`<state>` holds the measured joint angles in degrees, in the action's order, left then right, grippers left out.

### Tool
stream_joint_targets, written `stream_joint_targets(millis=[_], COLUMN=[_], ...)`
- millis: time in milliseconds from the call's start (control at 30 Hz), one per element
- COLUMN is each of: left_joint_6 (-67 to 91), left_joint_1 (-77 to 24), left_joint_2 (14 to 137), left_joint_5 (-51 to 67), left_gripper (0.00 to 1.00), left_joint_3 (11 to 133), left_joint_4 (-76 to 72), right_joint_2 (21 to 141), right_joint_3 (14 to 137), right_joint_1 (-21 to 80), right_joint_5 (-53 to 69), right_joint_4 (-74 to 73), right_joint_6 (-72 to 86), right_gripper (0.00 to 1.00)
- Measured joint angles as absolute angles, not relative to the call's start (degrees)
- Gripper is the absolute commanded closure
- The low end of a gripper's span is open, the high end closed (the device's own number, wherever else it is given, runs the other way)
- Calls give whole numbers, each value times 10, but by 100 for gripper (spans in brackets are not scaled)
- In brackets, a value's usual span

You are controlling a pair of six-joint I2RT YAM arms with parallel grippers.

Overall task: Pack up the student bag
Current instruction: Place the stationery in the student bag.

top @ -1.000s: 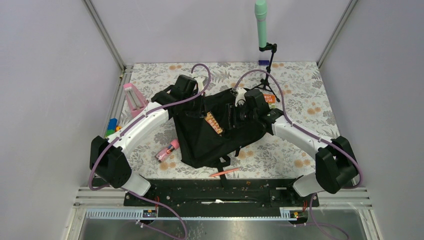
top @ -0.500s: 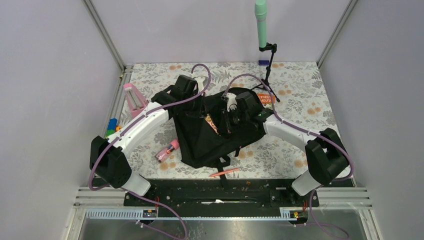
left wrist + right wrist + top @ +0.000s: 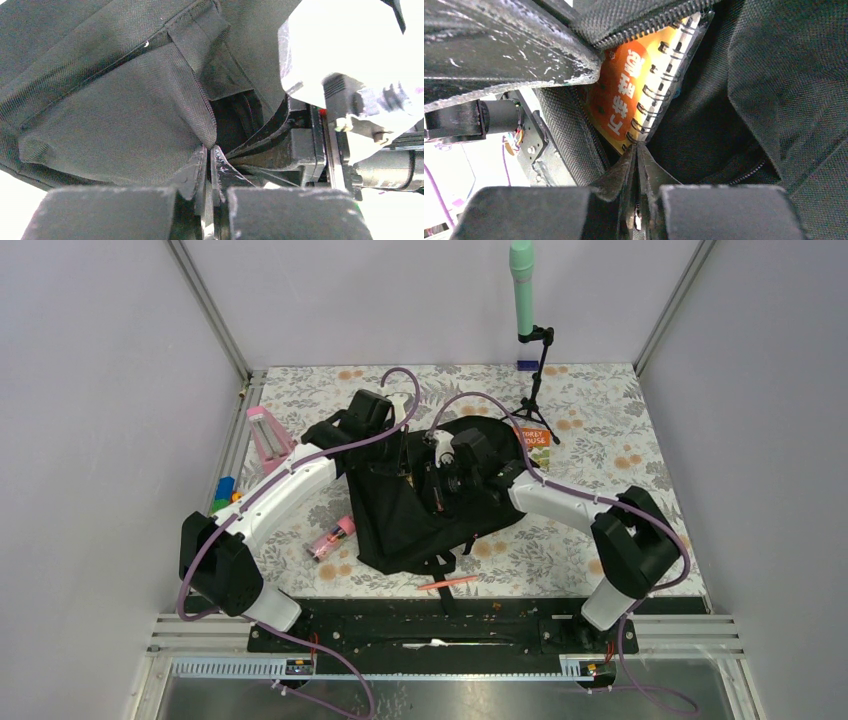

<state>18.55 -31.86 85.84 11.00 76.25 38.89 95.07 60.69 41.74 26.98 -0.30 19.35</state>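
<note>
The student bag (image 3: 415, 525) lies at the middle of the floral table (image 3: 610, 410), a fold of its fabric pinched in the closed left gripper (image 3: 210, 150), while the right gripper (image 3: 637, 150) is closed beside the corner of an orange spiral notebook (image 3: 626, 90) inside the bag's zippered mouth

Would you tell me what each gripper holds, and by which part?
Left gripper: student bag, by its opening's fabric edge. Right gripper: nothing, closed beside the orange notebook's spiral-bound corner.
</note>
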Motion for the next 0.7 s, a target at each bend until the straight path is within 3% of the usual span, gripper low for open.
stream_joint_targets(millis=[300, 700], left_joint_6=[184, 169], left_joint_1=[-319, -319], left_joint_2=[858, 858], left_joint_5=[109, 98], left_gripper=[100, 100], left_joint_3=[762, 762], left_joint_4=[388, 389], right_joint_2=[856, 622], right_joint_3=[578, 474], right_joint_1=[420, 422], right_joint_5=[191, 162], right_joint_4=[-6, -31], right_joint_6=[159, 92], right_gripper=[42, 38])
